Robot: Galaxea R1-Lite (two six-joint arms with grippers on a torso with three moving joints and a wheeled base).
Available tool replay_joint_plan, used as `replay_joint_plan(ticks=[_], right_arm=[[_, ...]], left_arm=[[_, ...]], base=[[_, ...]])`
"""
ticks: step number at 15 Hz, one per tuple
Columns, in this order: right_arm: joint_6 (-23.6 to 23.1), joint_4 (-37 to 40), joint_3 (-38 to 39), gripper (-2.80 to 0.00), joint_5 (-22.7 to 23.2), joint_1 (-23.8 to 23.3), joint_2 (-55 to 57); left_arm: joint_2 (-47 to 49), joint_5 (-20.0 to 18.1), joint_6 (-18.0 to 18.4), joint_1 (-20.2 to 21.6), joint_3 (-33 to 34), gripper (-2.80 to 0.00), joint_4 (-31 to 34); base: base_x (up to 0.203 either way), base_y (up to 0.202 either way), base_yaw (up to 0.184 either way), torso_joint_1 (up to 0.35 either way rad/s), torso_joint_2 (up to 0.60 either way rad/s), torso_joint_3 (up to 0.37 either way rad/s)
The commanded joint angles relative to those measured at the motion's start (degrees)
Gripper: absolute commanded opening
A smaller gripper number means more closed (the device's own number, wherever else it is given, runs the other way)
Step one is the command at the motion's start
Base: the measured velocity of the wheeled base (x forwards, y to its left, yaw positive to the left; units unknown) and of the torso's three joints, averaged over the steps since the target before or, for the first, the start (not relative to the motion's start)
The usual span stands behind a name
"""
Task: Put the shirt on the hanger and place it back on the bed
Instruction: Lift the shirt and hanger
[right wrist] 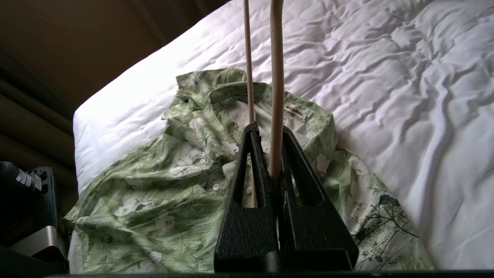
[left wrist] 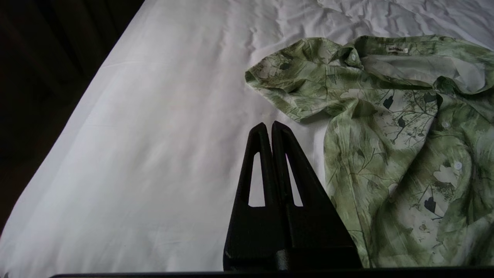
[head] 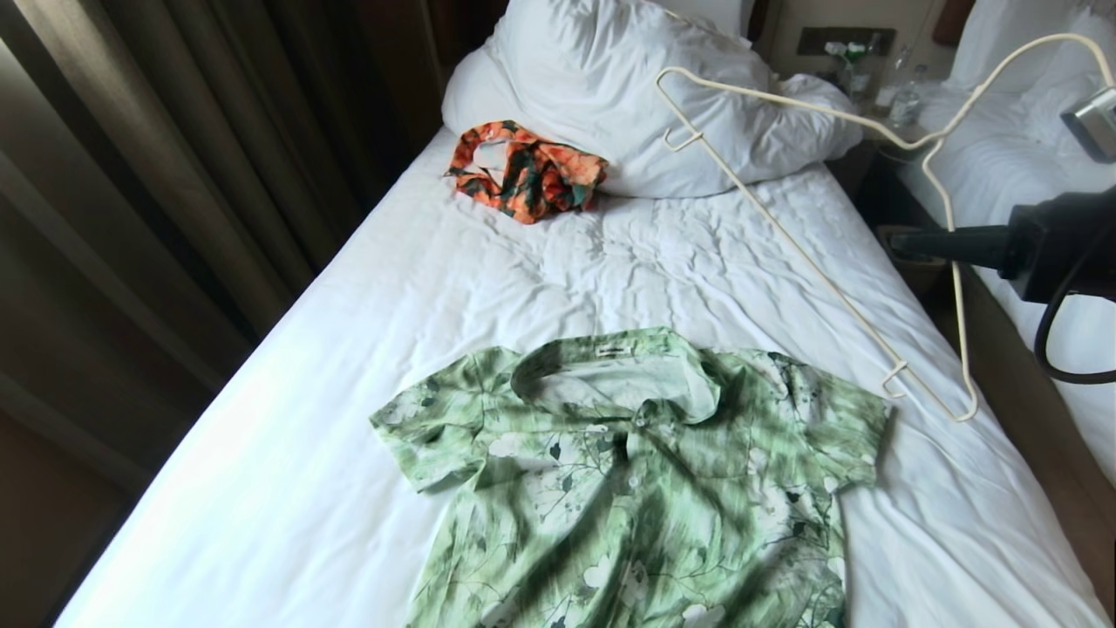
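Cream hanger (head: 811, 253) clamped in right gripper (right wrist: 270, 135), raised right of shirt (head: 645, 480); left gripper (left wrist: 269, 127) closed, empty.

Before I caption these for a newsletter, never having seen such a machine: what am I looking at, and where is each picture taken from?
It is a two-armed robot working at a bed. The wide picture comes from a camera on its head, looking down. The other two come from cameras on its wrists, behind each claw.

On the white sheet lie a green flower-print shirt, spread flat with its collar open, and near the pillow a crumpled orange patterned garment.

The right claw is shut on a thin cream wire hanger, held in the air above the bed. The left claw is shut and empty, hovering beside the shirt's sleeve.
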Motion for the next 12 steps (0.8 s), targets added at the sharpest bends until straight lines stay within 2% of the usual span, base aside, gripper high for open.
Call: replay_joint_plan(ticks=[1,4,7,9,12], right_arm=[[0.06,-0.06,-0.34,-2.8,-1.4,3.06,0.98],[0.12,0.01,0.05,-2.8,-4.67,6.71,1.94],[0.25,0.21,0.19,-2.8,-8.89,9.13,2.23],[2.52,-0.17,0.16,-2.8,-10.08,9.69,1.96],[2.84,-0.26,-0.34,-2.8,-10.22,9.73,2.75]], left_arm=[[14.32,-1.49,-1.53,-1.65,-4.54,-2.8,-0.22],[33.83,-5.55,-6.37,-4.84,-9.0,-2.8,-4.03],[56.89,-8.61,-12.44,-9.26,-12.83,-2.8,-13.35],[71.82,-8.96,-15.5,-12.55,-16.1,-2.8,-20.35],[89.26,-7.23,-18.41,-18.62,-24.37,-2.8,-27.11]], base=[[0.0,0.0,0.0,0.0,0.0,0.0],[0.0,0.0,0.0,0.0,0.0,0.0],[0.0,0.0,0.0,0.0,0.0,0.0],[0.0,0.0,0.0,0.0,0.0,0.0],[0.0,0.0,0.0,0.0,0.0,0.0]])
